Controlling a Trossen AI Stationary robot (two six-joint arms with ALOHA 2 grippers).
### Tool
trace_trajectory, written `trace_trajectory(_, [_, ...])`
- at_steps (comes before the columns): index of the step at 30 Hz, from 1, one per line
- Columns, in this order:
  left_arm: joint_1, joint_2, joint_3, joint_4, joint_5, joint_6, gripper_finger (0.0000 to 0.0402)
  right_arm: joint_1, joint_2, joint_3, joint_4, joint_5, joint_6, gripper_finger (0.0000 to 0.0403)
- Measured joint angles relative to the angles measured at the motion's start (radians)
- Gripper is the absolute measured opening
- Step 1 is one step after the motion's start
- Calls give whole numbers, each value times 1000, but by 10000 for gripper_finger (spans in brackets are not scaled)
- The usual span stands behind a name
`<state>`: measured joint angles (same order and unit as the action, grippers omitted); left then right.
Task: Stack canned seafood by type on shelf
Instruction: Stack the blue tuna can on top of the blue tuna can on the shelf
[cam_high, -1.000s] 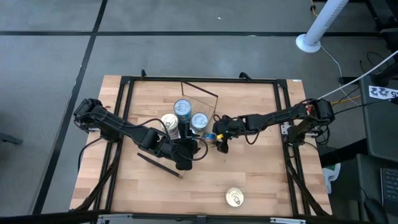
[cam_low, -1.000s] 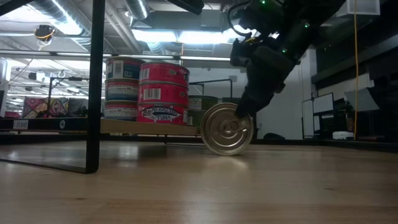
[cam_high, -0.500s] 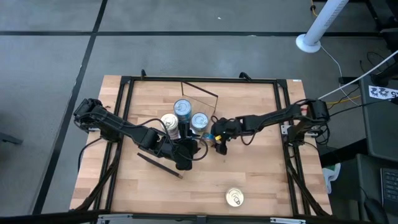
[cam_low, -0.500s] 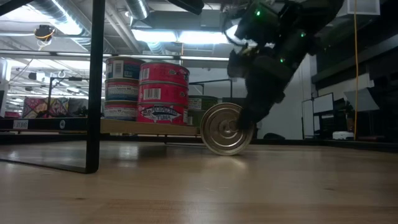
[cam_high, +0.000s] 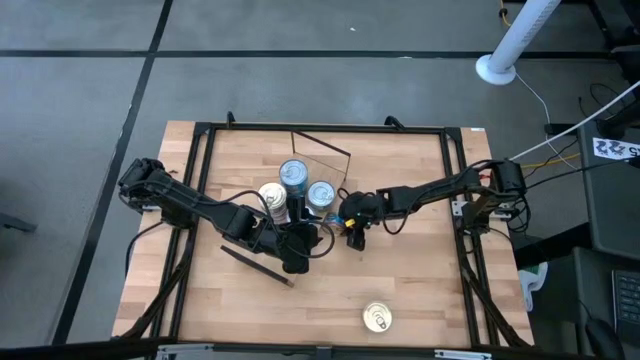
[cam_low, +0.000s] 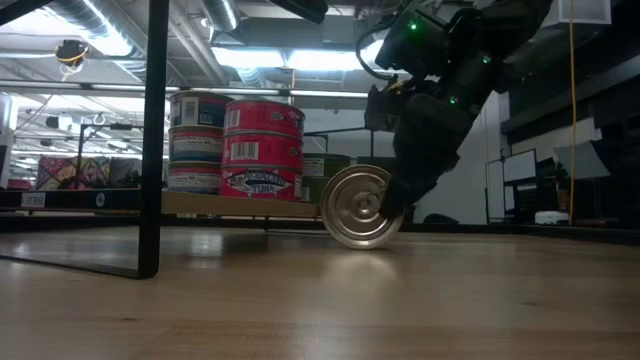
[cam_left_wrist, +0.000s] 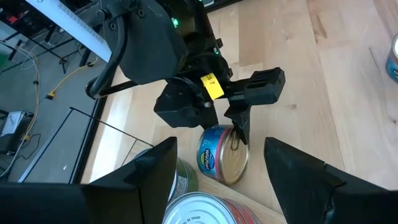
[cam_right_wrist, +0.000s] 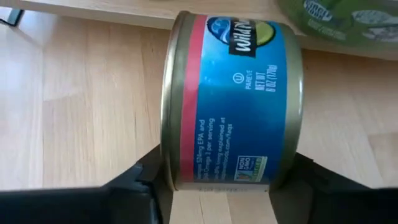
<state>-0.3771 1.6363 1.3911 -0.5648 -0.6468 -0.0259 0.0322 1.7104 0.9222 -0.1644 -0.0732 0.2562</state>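
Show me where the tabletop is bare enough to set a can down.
Bare wood: the near left corner, and the right side between the lone gold-lidded can and the right gripper. Crowded: the middle, where the stacked cans and left gripper cluster.

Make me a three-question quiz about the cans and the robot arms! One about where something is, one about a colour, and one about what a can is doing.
1. Where is the lone gold-lidded can?
A. On the shelf
B. On the table's near edge, apart from both arms
C. In the left gripper

2. What colour is most of the label on the can between the right gripper's fingers?
A. Blue
B. Yellow
C. White

3. How is that can sitting?
A. Flat, lid up
B. Tipped on its side, on its rim
C. On top of a stack

Answers: 1 B, the high view shows it alone near the front, far from the right gripper and the left gripper. 2 A, the right wrist view shows blue with a red band. 3 B, the low view shows its round gold face pointing sideways.
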Motion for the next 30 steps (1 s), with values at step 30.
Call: trace_trajectory(30, [-8, 0, 0, 211, -1, 417, 237, -131, -349, 0, -114, -360, 422, 195])
